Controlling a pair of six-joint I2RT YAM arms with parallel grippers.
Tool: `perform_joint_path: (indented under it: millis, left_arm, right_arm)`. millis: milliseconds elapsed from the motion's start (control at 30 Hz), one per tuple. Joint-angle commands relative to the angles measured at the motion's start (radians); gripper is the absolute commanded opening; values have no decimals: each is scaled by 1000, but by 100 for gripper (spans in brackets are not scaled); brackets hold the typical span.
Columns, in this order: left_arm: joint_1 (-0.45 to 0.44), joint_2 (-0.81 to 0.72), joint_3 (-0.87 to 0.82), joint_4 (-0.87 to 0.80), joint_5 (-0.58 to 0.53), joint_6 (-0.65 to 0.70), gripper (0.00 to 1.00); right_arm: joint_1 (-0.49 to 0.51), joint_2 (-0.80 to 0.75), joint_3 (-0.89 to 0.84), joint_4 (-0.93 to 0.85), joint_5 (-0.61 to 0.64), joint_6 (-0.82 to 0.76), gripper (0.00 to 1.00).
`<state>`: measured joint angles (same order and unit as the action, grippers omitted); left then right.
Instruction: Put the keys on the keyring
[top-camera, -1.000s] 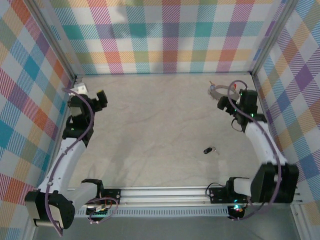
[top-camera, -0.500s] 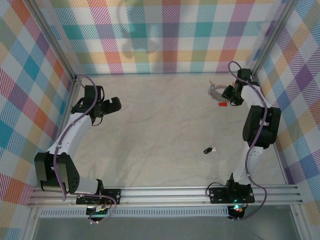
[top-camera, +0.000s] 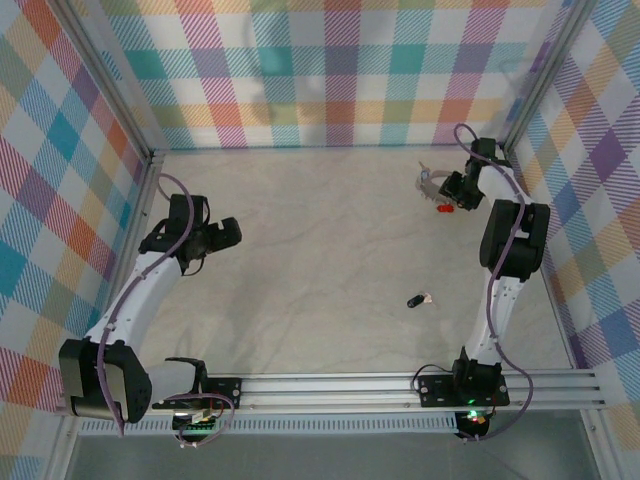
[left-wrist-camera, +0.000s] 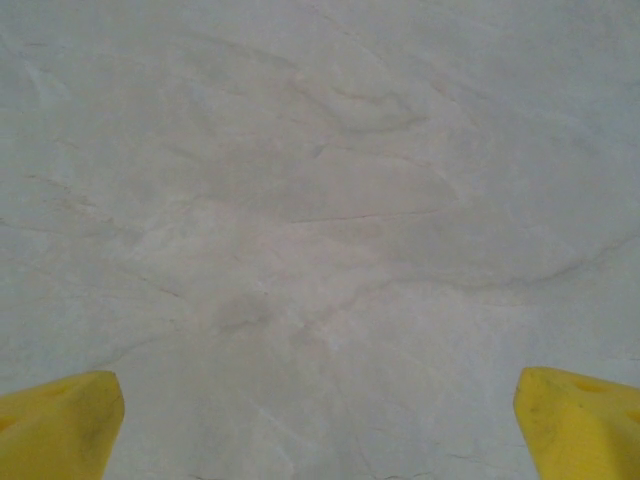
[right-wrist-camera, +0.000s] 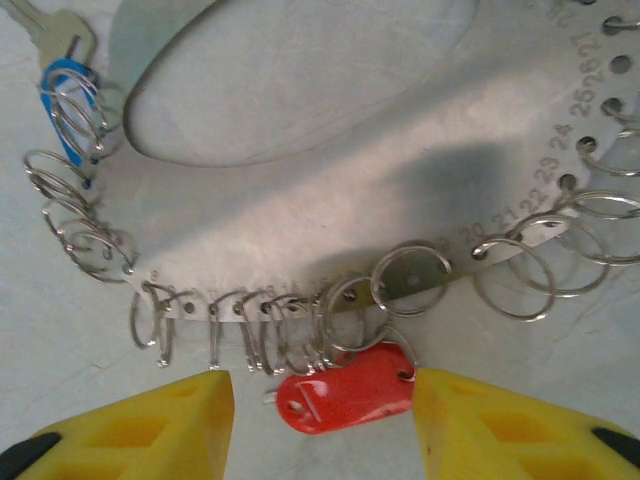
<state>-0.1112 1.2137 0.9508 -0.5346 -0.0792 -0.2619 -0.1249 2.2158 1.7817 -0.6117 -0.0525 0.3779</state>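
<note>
At the far right corner of the table (top-camera: 320, 250), the right gripper (top-camera: 457, 192) is lowered beside the keyring (top-camera: 430, 181), a silvery plate edged with wire rings. Its yellow jaws are seen about half open in the wrist view, with the red key (right-wrist-camera: 350, 390) hung on a ring between them; a gap is left on one side, so nothing is clamped. The black key (top-camera: 414, 300) is found well apart, mid-table. The left gripper (top-camera: 225, 235) is held wide open over bare table, holding nothing.
</note>
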Motion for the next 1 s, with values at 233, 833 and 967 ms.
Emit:
perform_joint_path:
  millis: [233,833,967]
  left_arm:
    - [-7,22,6,-21,-62,-10,100]
    - [-7,40,25,-28,-35,-26,100]
    - [-7,23,21,-33,-37,-26,100]
  right_arm:
    - [22,-16,-113,128,-105,70,59]
    - [112,-201,-430,111,-111,36,59]
    - [151,-301,-561,133,-127,41,59]
